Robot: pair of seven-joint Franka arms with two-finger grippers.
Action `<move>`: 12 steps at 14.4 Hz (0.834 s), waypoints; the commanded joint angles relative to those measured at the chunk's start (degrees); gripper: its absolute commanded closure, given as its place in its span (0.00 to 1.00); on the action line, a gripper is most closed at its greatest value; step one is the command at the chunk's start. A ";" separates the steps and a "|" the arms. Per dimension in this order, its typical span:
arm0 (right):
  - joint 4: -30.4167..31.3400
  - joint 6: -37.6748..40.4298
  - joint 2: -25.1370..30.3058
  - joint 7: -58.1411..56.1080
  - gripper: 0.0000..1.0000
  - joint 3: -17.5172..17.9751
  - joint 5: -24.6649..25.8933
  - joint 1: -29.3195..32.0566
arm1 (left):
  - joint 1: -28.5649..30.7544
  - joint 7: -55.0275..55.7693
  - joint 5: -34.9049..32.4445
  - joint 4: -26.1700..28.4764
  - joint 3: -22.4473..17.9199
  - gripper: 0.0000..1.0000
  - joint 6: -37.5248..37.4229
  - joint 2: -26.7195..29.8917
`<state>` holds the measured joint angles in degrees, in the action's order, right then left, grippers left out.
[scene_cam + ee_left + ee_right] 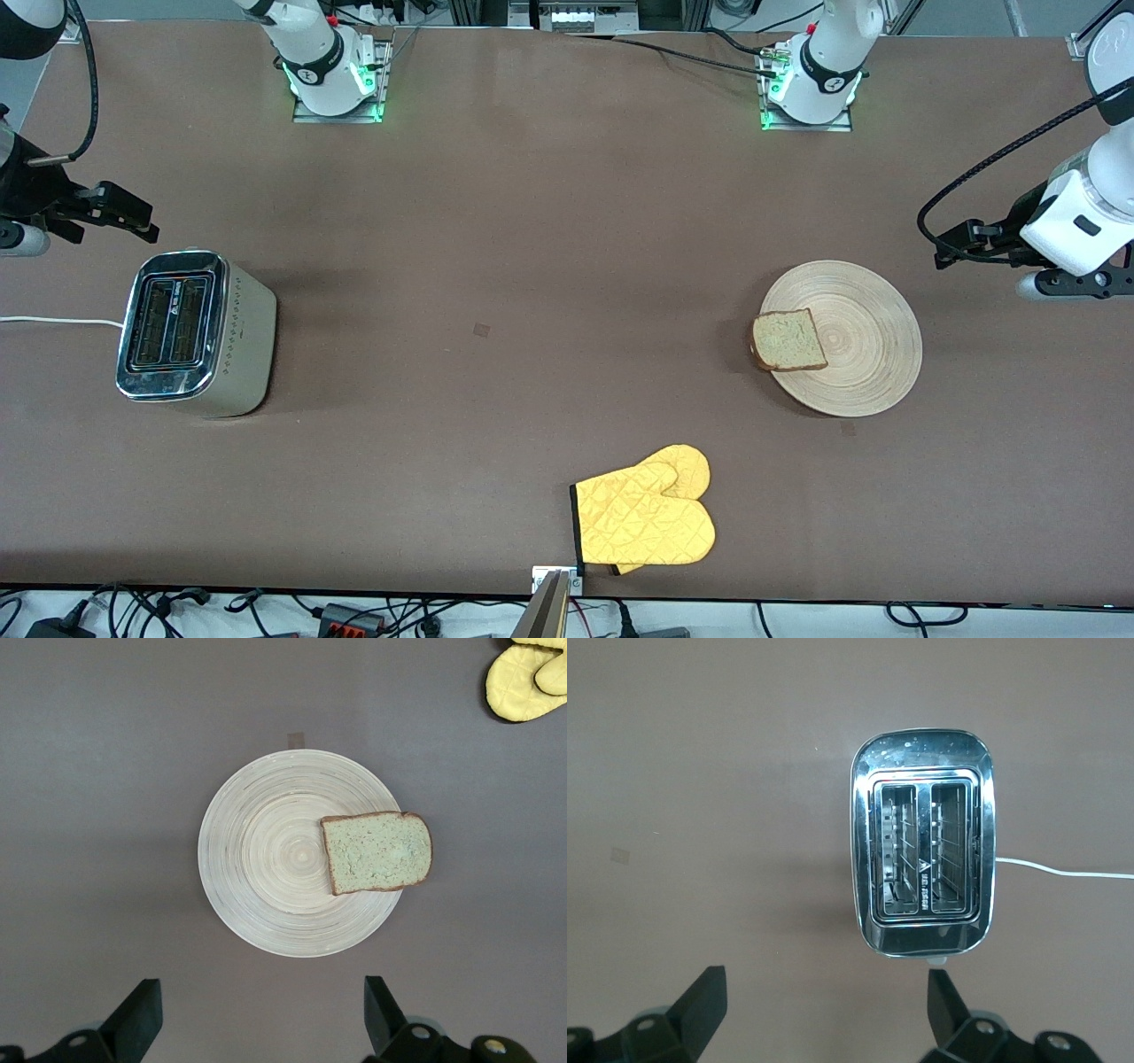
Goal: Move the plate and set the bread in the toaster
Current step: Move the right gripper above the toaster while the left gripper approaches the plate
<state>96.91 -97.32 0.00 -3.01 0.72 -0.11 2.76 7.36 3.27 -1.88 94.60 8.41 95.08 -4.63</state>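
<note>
Nothing done yet. Bread (788, 340) lying at the edge of the plate (855, 372), toward the left arm's end of the desk (532, 266); toaster (190, 332) standing empty, well apart, toward the right arm's end. Left pincer (257, 1019) hovering wide by the plate, right pincer (824, 1014) wide by the toaster, holding nothing. Plate move and bread loading both remaining.

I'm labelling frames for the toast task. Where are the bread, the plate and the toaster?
bread (788, 340): front view, middle of the slice's speckled face.
plate (864, 354): front view, bare grooved wood beside the slice.
toaster (923, 753): right wrist view, chrome top above the slots.
</note>
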 commanded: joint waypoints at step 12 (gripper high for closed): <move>1.18 0.02 -0.34 0.28 0.00 0.24 0.63 -1.44 | 0.38 0.33 0.91 -0.20 -0.06 0.00 -0.77 0.59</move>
<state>97.43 -97.28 -0.39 -3.01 0.80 -0.11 1.82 7.39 3.29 -1.88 94.60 8.36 95.08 -4.63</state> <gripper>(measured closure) 0.000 0.000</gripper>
